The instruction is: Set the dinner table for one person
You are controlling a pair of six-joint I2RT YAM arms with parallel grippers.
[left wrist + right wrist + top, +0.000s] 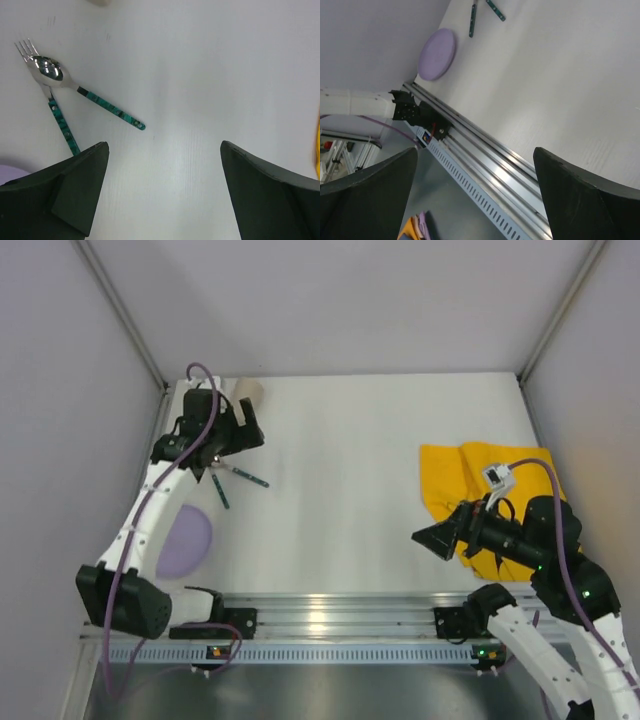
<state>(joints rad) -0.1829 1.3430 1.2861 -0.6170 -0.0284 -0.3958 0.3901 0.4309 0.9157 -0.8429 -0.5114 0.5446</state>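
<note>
The white dinner table (pixel 350 470) carries a teal-handled spoon (pixel 245 476) and a teal-handled fork (pixel 220 491) at the left, lying crossed near their heads. In the left wrist view the spoon (pixel 107 106) lies over the fork (pixel 61 121). A purple plate (pixel 185 540) lies near the front left. My left gripper (pixel 238 433) is open and empty, just behind the cutlery and above it (pixel 165 190). My right gripper (pixel 435 537) is open and empty, hovering over the table's front right by a yellow cloth (pixel 470 475).
A beige cup (pixel 248 392) lies on its side near the back left corner. The ribbed aluminium rail (pixel 330 615) runs along the near edge and shows in the right wrist view (pixel 485 155), with the purple plate (pixel 437 54) beyond. Grey walls enclose three sides.
</note>
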